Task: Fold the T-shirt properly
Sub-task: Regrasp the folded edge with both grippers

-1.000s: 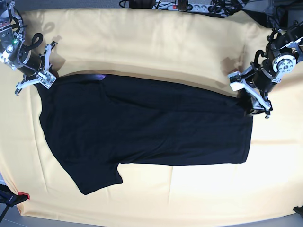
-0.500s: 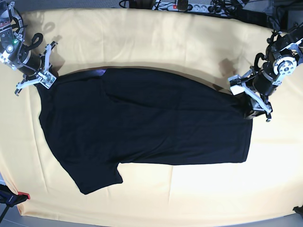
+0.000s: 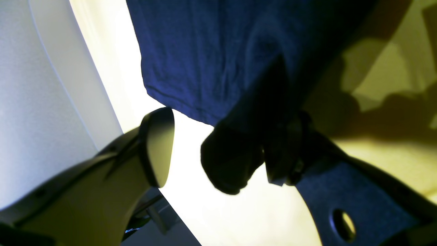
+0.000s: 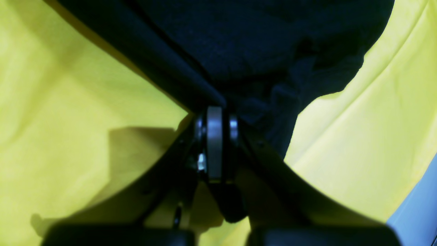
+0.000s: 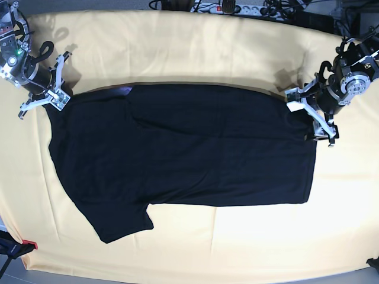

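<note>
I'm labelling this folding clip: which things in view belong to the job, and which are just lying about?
Belongs to the job:
- T-shirt, black, spread flat
- right gripper, shut on the T-shirt's corner
- left gripper, fingers apart at the hem

Just lying about:
- yellow tablecloth
- power strip with cables at the far edge

Left end effector (image 3: 213, 150) jaws apart at T-shirt (image 3: 205, 58) hem.

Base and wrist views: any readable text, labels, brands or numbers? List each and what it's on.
None readable in any view.
T-shirt: plain black side up, no lettering or tag visible; only a purple sliver on its far edge.
Tablecloth: plain yellow, no markings.
Left gripper and right gripper: no legible labels.
Power strip at the far edge: too small and blurred to read.
</note>
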Controlling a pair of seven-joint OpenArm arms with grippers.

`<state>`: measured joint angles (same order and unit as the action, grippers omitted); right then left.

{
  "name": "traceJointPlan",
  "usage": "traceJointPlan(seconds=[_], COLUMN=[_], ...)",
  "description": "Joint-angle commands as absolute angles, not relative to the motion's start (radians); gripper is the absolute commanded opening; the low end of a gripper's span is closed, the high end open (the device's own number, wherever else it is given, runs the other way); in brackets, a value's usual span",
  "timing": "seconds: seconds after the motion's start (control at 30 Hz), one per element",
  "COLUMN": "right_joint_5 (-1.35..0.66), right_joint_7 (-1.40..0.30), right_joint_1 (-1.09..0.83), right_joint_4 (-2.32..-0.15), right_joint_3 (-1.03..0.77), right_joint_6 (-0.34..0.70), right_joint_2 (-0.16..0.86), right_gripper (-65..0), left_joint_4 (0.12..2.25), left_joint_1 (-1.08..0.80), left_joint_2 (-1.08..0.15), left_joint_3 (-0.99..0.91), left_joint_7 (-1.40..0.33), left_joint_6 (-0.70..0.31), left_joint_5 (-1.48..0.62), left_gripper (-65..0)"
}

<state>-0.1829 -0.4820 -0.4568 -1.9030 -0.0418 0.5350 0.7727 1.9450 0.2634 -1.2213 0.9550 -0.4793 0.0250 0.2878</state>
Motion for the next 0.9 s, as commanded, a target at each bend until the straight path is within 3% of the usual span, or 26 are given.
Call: traceJointPlan(seconds=[0.0,0.1,0.27,0.33,0.4,0.43,0.47,0.57,0.67,0.87], right_joint_5=[-0.186,-0.186,-0.182,-0.183,-0.186,-0.186,-0.185,-0.181,-0.182,-0.183], right_joint_7=[-0.471,-0.471,-0.484,-0.521,-0.548,-0.551,-0.551,-0.535,-0.536,-0.576], right_joint_1=[-0.451,-0.451,-0.451,-0.451,-0.451,-0.451,-0.451,-0.451,-0.451,-0.451], right_joint_4=[-1.915,-1.915,-1.915,-1.915,-1.914,-1.914,-1.914,-1.914,-1.914,-1.916], right_joint_3=[-0.052,-0.052,-0.052,-0.052,-0.052,-0.052,-0.052,-0.052,-0.052,-0.052], right_joint_6=[0.527,0.519,0.503,0.537,0.550,0.548,0.533,0.498,0.490,0.491], right_joint_2=[0.793,0.793,0.793,0.793,0.793,0.793,0.793,0.793,0.793,0.793], right_gripper=[-65.0,-65.0,-65.0,-63.6,-50.0,-45.5,-45.3,-49.8,-65.0,-65.0], left_joint_4=[1.957,1.957,1.957,1.957,1.957,1.957,1.957,1.957,1.957,1.958], left_joint_1=[0.280,0.280,0.280,0.280,0.280,0.280,0.280,0.280,0.280,0.279], left_joint_2=[-1.244,-1.244,-1.244,-1.244,-1.244,-1.244,-1.244,-1.244,-1.244,-1.256], left_joint_3=[0.942,0.942,0.942,0.942,0.942,0.942,0.942,0.942,0.942,0.942], left_joint_7=[-0.479,-0.479,-0.480,-0.480,-0.480,-0.480,-0.479,-0.480,-0.480,-0.481], left_joint_6=[0.043,0.044,0.044,0.044,0.044,0.044,0.044,0.044,0.043,0.041], left_joint_5=[0.298,0.299,0.299,0.299,0.299,0.302,0.303,0.302,0.302,0.302], left_gripper=[-24.5,-29.4,-58.4,-65.0,-65.0,-65.0,-65.0,-65.0,-65.0,-65.0])
